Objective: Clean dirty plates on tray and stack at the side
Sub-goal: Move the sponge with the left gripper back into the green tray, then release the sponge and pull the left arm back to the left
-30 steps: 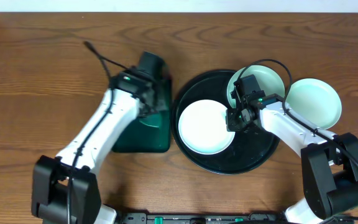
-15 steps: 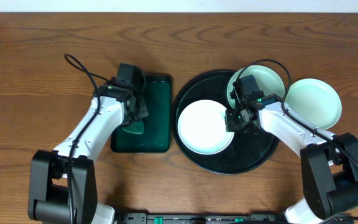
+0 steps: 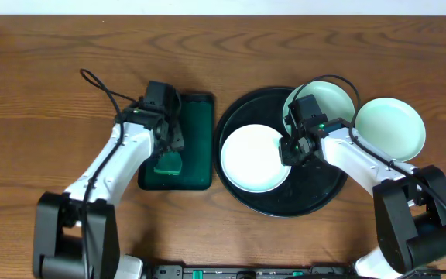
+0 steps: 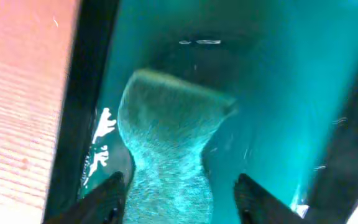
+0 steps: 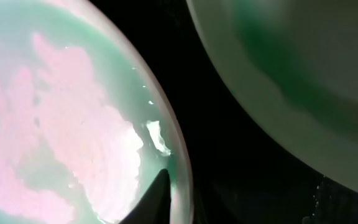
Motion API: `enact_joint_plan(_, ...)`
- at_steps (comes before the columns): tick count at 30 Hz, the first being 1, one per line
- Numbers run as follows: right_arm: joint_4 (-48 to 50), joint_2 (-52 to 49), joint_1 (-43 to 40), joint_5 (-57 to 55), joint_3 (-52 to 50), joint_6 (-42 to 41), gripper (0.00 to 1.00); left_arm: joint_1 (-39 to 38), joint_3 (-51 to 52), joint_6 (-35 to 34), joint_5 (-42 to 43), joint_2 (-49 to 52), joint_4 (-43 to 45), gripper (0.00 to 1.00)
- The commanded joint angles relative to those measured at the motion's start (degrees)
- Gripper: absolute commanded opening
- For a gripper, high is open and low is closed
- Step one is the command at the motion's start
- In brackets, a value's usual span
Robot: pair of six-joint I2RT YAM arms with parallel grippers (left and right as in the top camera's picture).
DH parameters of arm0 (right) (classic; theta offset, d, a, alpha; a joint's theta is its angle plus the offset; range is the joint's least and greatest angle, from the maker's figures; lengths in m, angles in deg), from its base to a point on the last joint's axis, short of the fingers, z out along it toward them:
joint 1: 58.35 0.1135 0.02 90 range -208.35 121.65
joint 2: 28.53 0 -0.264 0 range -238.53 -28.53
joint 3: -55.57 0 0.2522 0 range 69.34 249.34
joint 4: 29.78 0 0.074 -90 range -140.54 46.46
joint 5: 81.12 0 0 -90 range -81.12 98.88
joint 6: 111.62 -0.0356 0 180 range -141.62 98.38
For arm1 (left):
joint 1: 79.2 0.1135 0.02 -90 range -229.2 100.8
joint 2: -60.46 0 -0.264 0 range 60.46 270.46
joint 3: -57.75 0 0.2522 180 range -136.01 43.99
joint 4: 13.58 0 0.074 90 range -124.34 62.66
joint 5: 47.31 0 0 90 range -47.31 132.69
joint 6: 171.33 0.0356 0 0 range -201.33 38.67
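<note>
A white plate (image 3: pixel 250 159) lies on the left half of the round black tray (image 3: pixel 316 195). My right gripper (image 3: pixel 289 149) is at this plate's right rim; in the right wrist view one dark finger (image 5: pixel 159 194) lies on the inside of the rim of the plate (image 5: pixel 73 124), and the other finger is lost against the black tray (image 5: pixel 229 155). A pale-mint plate (image 3: pixel 333 101) (image 5: pixel 303 62) sits at the tray's back right. Another plate (image 3: pixel 391 128) rests on the table to the right of the tray. My left gripper (image 3: pixel 167 151) (image 4: pixel 179 202) is open over a green cloth (image 3: pixel 167 163) (image 4: pixel 166 137).
The cloth lies in a small rectangular dark green tray (image 3: pixel 196 132) (image 4: pixel 278 93) to the left of the black tray. Brown wooden table (image 3: pixel 45 93) lies all around it. A black cable (image 3: pixel 103 85) loops behind the left arm.
The left arm swung left over the green tray, then its jaws opened and let the cloth go there. The right gripper stayed at the white plate's rim.
</note>
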Motion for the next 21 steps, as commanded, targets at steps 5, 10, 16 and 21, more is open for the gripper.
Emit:
enact_joint_plan(5, 0.1, -0.1, 0.6, 0.4, -0.3, 0.3, 0.01, 1.8, -4.5, 0.0, -3.4, -11.1, 0.9, 0.66)
enact_joint_plan(10, 0.1, -0.1, 0.6, 0.5, -0.3, 0.3, 0.01, 6.3, -4.5, 0.0, -8.3, -15.3, -0.9, 0.69)
enact_joint_plan(16, 0.1, -0.1, 0.6, 0.4, -0.3, 0.3, 0.01, 14.2, -4.5, -0.6, -8.2, -16.5, -5.6, 0.79)
enact_joint_plan(21, 0.1, -0.1, 0.6, 0.4, -0.3, 0.3, 0.07, 16.9, -4.4, -0.6, -8.2, -16.3, -6.6, 0.8)
